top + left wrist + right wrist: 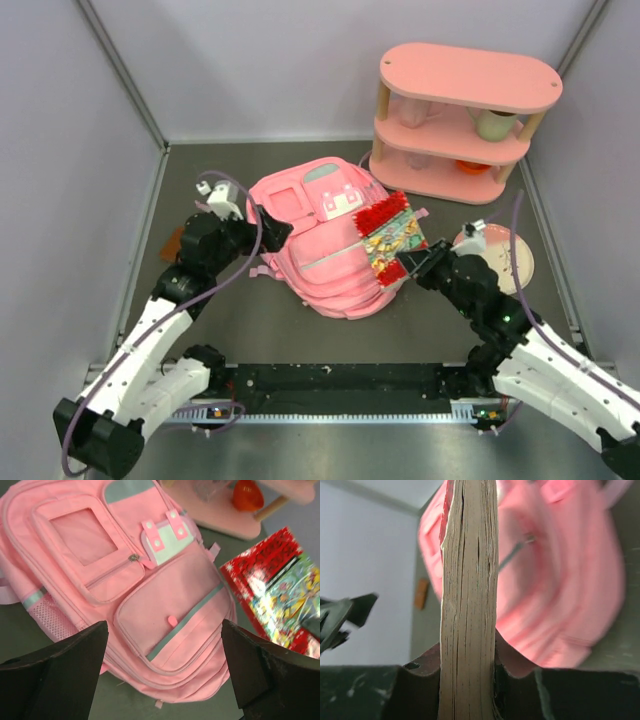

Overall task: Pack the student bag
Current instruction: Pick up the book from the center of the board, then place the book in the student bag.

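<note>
While the right tool [408, 266] clamped the book [390, 235] edge-on, apparently for sliding into the student bag [315, 250] beyond it, the left tool [164, 647] gaped wide, empty.

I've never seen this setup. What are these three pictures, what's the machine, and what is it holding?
Two robot arms are bolted to a dark table, each ending in a two-finger pincer. The overhead picture looks down from behind them; the other two come from cameras on the wrists. On the table are a pink backpack, a pink shelf unit and a pink plate. The right pincer clamps a colourful book over the backpack. The left pincer is open and holds nothing.
</note>
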Tool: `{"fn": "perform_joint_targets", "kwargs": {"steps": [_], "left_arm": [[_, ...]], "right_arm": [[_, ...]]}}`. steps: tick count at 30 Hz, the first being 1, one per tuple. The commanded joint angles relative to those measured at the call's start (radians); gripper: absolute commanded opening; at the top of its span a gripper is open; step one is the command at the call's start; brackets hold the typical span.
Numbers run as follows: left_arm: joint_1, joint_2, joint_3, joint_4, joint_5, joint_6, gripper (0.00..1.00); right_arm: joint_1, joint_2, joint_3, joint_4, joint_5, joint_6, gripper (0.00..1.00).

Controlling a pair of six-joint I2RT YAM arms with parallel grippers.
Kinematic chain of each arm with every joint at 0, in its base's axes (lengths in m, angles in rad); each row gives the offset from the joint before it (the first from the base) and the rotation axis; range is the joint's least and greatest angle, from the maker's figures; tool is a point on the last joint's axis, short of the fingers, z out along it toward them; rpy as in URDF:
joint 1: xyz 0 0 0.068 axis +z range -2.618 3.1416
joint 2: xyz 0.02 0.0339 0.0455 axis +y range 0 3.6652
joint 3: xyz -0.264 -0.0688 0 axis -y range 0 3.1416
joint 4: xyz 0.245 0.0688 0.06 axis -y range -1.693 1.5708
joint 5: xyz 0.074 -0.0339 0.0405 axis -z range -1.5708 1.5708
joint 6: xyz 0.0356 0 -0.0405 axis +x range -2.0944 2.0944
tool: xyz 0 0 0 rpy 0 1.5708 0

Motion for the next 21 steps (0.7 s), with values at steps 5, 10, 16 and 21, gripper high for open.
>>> {"fn": "perform_joint_targets", "kwargs": {"steps": [5,10,16,21], "left_arm": [[-0.344,0.151,0.179,-0.120,-0.220,0.294,0.99],[-0.526,0.336,0.263,-0.130,-0.149,0.415,0.92],[-0.640,0.528,0.352,-0.192,-0.103,0.498,0.88],[-0.642,0.593,0.366,-0.164,0.000,0.503,0.85]], "right_arm": [[-0.004,-0.250,0.120,-0.429,0.458,-0.080,0.00],[-0.005,-0.300,0.185,-0.528,0.579,-0.106,0.00],[-0.005,-0.339,0.220,-0.577,0.625,-0.123,0.00],[-0.005,-0.347,0.217,-0.603,0.624,-0.100,0.00]]}}
